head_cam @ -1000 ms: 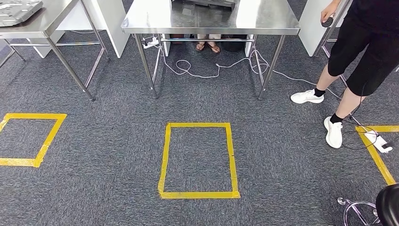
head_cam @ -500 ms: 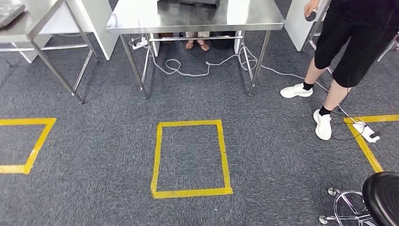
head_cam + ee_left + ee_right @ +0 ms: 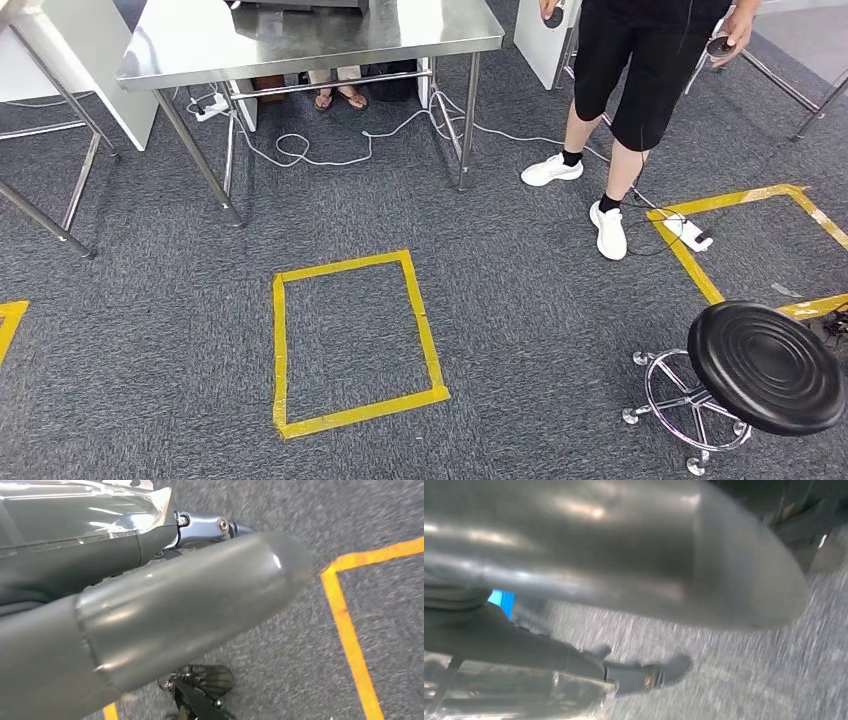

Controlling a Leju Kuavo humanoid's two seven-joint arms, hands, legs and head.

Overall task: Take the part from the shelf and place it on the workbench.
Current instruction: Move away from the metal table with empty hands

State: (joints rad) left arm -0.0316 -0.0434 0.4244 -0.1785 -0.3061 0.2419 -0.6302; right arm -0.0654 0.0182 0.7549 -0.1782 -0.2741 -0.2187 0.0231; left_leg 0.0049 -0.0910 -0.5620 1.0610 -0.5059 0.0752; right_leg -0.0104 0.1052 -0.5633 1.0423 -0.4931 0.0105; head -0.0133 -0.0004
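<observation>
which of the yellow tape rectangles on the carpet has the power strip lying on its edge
The right-hand rectangle, beside the black stool; a white power strip lies on its near-left edge. The complete middle rectangle has bare tape.

Left wrist view, turned. The left robot hand (image 3: 165,615) enters from the picture's left edge: its thick grey thumb (image 3: 200,605) crosses the frame with a rounded tip, and darker fingers (image 3: 90,540) with a glossy cover lie beside it, ending at a metal link with screws (image 3: 205,526). The hand holds nothing. Behind it lies grey carpet (image 3: 300,670), marked by a corner of yellow tape (image 3: 345,620). A dark ribbed object (image 3: 207,680) rests on the carpet.
</observation>
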